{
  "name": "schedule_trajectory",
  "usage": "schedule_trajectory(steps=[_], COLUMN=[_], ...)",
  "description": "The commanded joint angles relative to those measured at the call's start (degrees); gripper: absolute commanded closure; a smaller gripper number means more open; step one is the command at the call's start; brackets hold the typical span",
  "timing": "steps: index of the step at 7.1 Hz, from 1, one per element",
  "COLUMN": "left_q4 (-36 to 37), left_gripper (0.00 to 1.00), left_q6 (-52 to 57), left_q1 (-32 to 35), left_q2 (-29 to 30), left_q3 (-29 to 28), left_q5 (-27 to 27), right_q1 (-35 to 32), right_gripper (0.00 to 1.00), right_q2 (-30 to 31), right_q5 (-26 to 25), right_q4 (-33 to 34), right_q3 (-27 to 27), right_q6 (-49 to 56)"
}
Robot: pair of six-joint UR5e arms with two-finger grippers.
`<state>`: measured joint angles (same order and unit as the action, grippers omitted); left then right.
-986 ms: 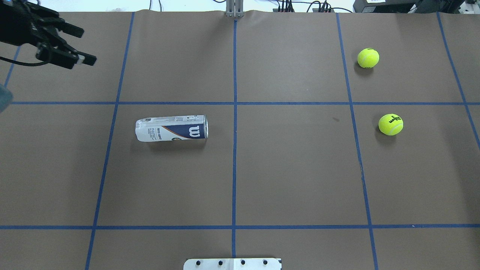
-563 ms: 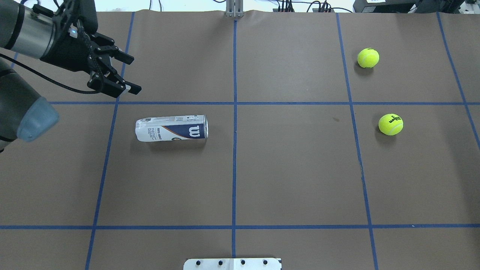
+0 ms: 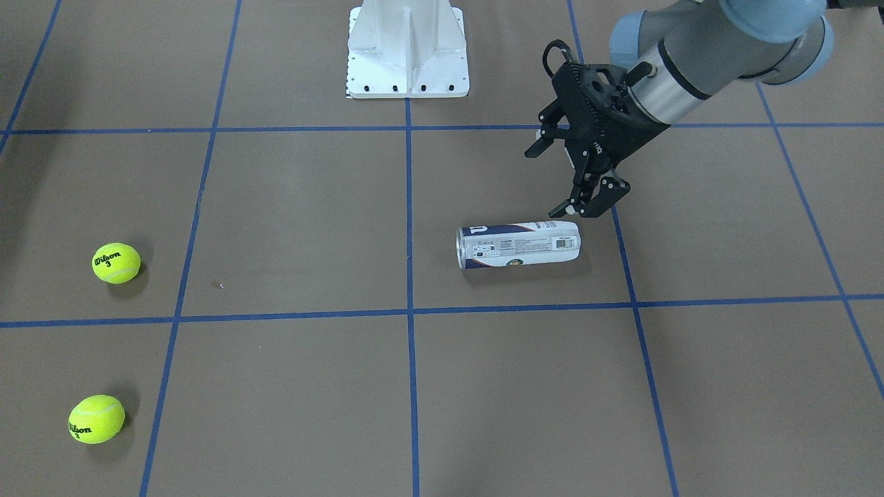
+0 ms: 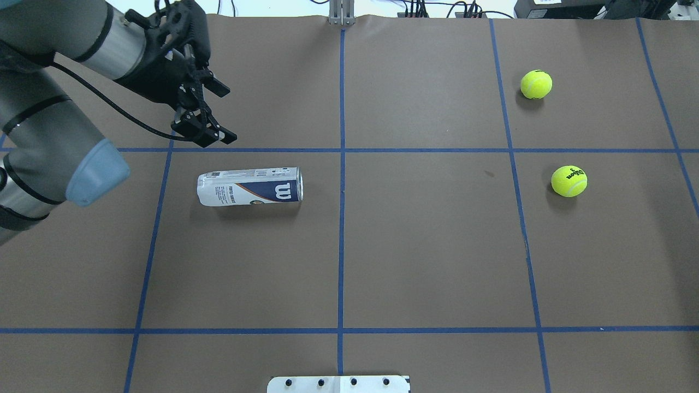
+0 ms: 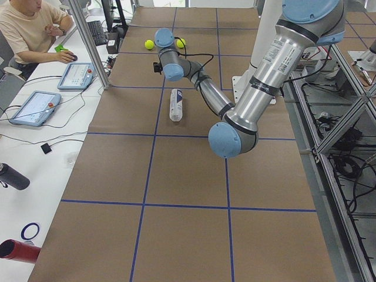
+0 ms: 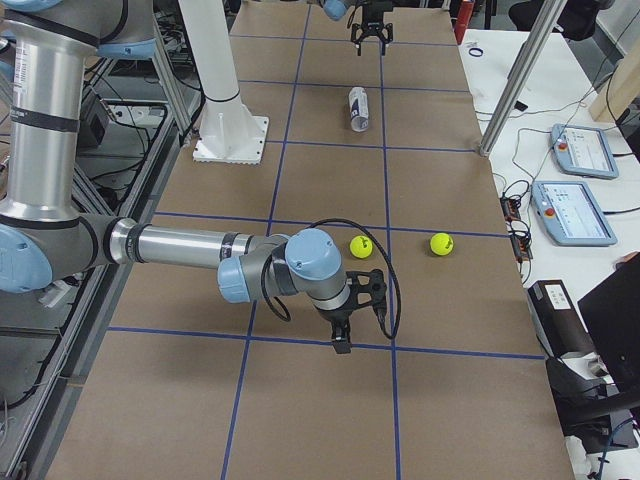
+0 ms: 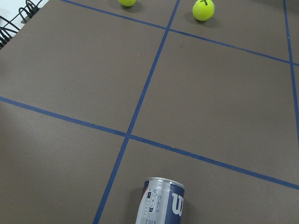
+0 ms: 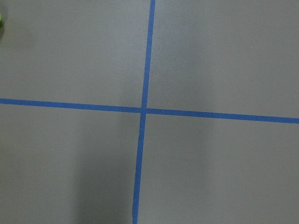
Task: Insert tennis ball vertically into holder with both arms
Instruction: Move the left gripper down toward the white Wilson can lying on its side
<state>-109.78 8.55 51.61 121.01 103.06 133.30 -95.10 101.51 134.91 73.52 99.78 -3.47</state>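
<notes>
Black left tool (image 4: 228, 115), spread apart, angles down near the lying holder (image 4: 249, 186).

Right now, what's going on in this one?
The left arm's claw hangs open in the air near the holder, touching nothing. The holder lies on its side on the table. Two tennis balls sit untouched at the table's other end, apart from each other. The right arm's claw is low over the table near them; it is open.
</notes>
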Motion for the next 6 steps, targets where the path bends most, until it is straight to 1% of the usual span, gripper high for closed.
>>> schedule_trajectory(steps=[1,3,4,5,6], left_q4=[4.7,7.3,7.6,7.7,7.7], left_gripper=[0.00,0.00,0.00,0.00,0.00], left_q6=[4.5,4.5,7.0,7.6,7.7], left_q1=[-7.9,-13.7,-14.9,-15.0,-15.0], left_q2=[0.9,1.3,2.1,4.1,6.6], left_q3=[-0.5,-0.6,-1.7,-4.7,-7.8], left_q5=[-12.7,-18.5,-21.1,-22.5,-22.7], right_q1=[0.0,0.0,0.0,0.0,0.0], right_gripper=[0.00,0.00,0.00,0.00,0.00], right_q2=[0.0,0.4,0.4,0.4,0.4], right_q5=[0.0,0.0,0.0,0.1,0.1], right_q4=[0.0,0.0,0.0,0.0,0.0], right_q3=[0.1,0.0,0.0,0.0,0.0], right_q6=[0.0,0.0,0.0,0.0,0.0])
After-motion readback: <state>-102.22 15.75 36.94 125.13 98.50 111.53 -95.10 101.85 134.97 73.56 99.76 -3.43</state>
